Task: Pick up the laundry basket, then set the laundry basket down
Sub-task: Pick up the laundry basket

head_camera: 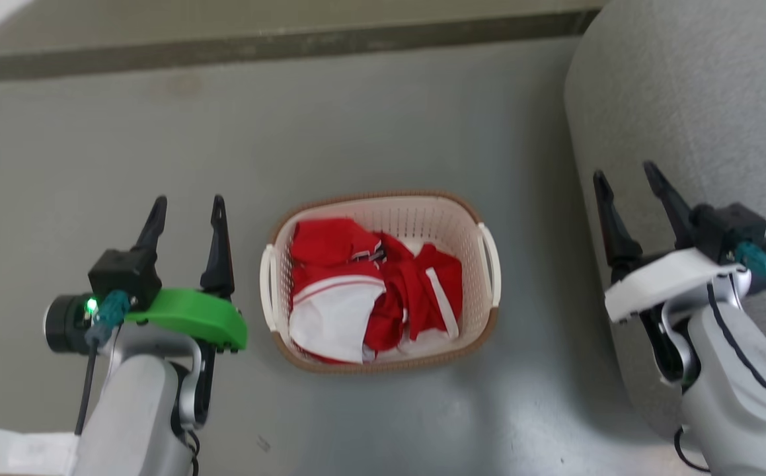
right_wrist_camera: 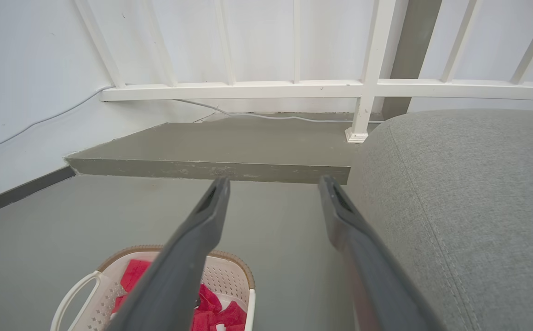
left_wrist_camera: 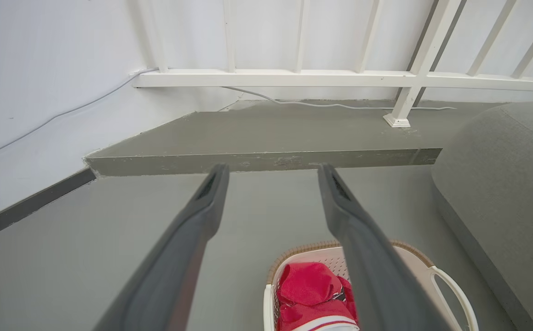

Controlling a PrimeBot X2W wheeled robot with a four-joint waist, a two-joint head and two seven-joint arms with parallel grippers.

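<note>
The laundry basket point(head_camera: 422, 218) stands upright on the grey floor point(head_camera: 158, 132) in front of me, open side up, between my 2 grippers and touching neither. Its long axis runs across me from left to right, with the right end turned slightly farther from me. The 2 white handles sit on the short ends: the left handle point(head_camera: 268, 284) faces my left gripper point(head_camera: 189, 198) and the right handle point(head_camera: 492, 264) faces my right gripper point(head_camera: 624, 169). Red and white clothes point(head_camera: 356, 277) lie crumpled inside, below the brown rim. My left gripper hangs near the left end of the basket, fingers spread apart and holding nothing, pointing away from me toward the low step point(head_camera: 257, 46). My right gripper is spread as well and holds nothing. It sits farther from the basket's right end, in front of the grey sofa point(head_camera: 687, 99) that bulges in on that side. In the left wrist view, the left gripper point(left_wrist_camera: 272, 168) shows a wide gap between its fingers, and the basket point(left_wrist_camera: 314, 253) lies low and to the right, partly behind the right finger. In the right wrist view, the right gripper point(right_wrist_camera: 273, 180) has the same gap, with the basket point(right_wrist_camera: 229, 276) low on the left and the sofa close on the right. Beyond the step stands a white railing point(left_wrist_camera: 294, 78) against a white wall.
</note>
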